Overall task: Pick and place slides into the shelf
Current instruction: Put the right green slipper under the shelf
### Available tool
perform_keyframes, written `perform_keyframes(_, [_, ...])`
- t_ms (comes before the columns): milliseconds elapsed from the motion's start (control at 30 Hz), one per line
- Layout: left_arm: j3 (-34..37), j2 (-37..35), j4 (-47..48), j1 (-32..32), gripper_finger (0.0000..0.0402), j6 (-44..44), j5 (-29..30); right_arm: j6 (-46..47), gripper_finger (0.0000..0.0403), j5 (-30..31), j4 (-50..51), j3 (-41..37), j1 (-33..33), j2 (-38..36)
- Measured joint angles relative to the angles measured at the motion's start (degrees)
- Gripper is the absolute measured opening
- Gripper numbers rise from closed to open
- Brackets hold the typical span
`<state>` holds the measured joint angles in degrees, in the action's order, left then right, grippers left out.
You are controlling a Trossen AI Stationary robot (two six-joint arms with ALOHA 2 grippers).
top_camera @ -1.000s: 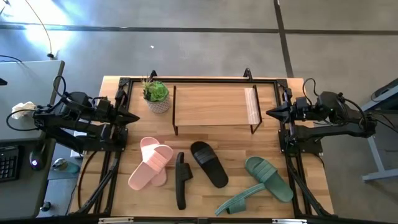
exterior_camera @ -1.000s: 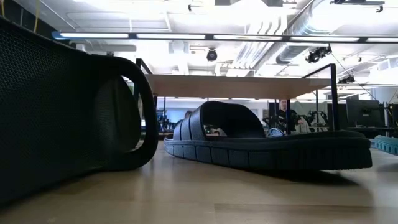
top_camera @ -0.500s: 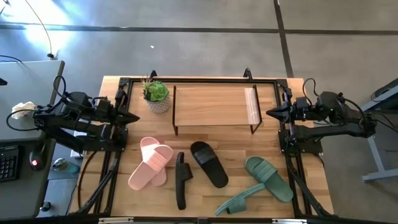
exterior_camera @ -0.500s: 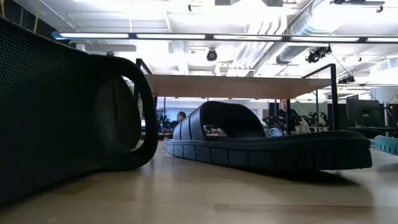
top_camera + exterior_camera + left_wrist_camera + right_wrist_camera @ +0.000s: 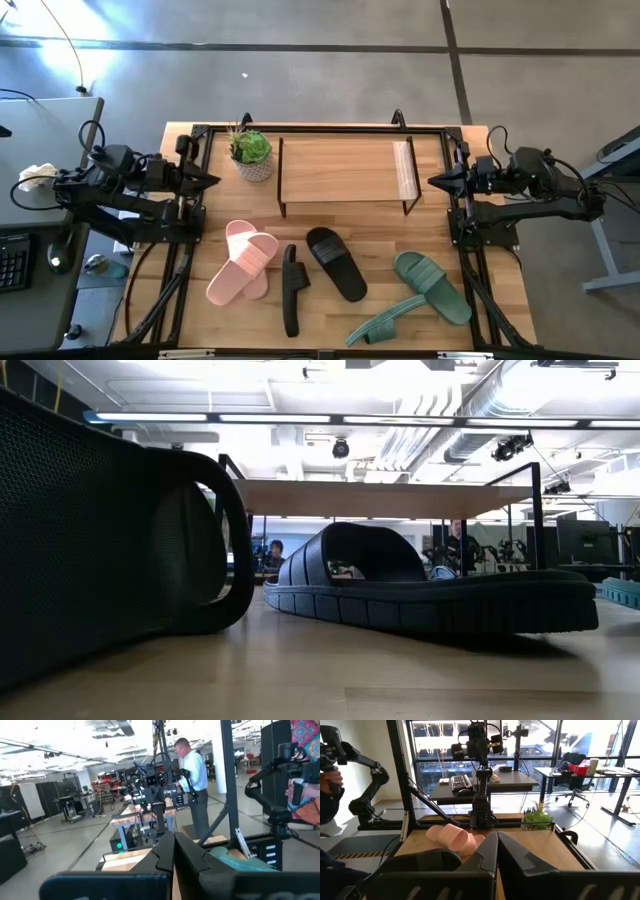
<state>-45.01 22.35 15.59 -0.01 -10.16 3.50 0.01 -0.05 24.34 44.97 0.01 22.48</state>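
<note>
Six slides lie on the table's near half. The pink pair [image 5: 243, 264] overlaps, one partly on the other. One black slide [image 5: 291, 290] stands on its side edge and one [image 5: 336, 263] lies flat on its sole. One green slide [image 5: 432, 286] lies flat and one [image 5: 385, 320] is on its side. The shelf [image 5: 345, 172] stands at the far middle, with nothing on its top. My left gripper [image 5: 213, 180] is shut and empty at the table's left edge. My right gripper [image 5: 434, 181] is shut and empty at the right edge, beside the shelf.
A potted plant [image 5: 252, 153] stands left of the shelf, close to my left gripper. A black frame [image 5: 320, 128] runs around the table. In the low view the side-lying black slide [image 5: 100, 540] fills the left. A person [image 5: 192, 770] stands beyond the table.
My left gripper has drawn back a little toward the table's left and far edge, still shut. The slides have not moved.
</note>
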Motion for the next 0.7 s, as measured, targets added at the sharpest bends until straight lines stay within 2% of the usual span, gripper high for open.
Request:
perform_keyframes(133, [0.0, 0.0, -0.3, 0.0, 0.0003, 9.7, -1.4, 2.6, 0.0000, 0.0, -1.4, 0.0, 0.0, 0.2])
perform_keyframes(367, [0.0, 2.5, -0.8, 0.0, 0.0002, 25.2, -1.9, 18.3, 0.0000, 0.8, -8.3, 0.0, 0.0, 1.2])
perform_keyframes(467, [0.1, 5.2, -2.3, 0.0, 0.0003, 27.9, -4.5, 23.1, 0.0000, -0.5, -12.7, 0.0, 0.0, 2.5])
perform_keyframes(533, [0.1, 7.6, -4.3, 0.0, 0.0002, 27.7, -8.5, 23.0, 0.0000, -5.2, -16.7, 0.0, 0.0, 3.8])
perform_keyframes(667, [0.1, 13.0, -8.4, 0.0, 0.0001, 26.1, -19.1, 22.3, 0.0000, -22.8, -22.5, 0.0, 0.3, 7.6])
perform_keyframes(700, [0.1, 14.3, -9.1, 0.0, 0.0001, 25.3, -20.7, 23.0, 0.0000, -25.6, -22.4, 0.0, 0.7, 8.6])
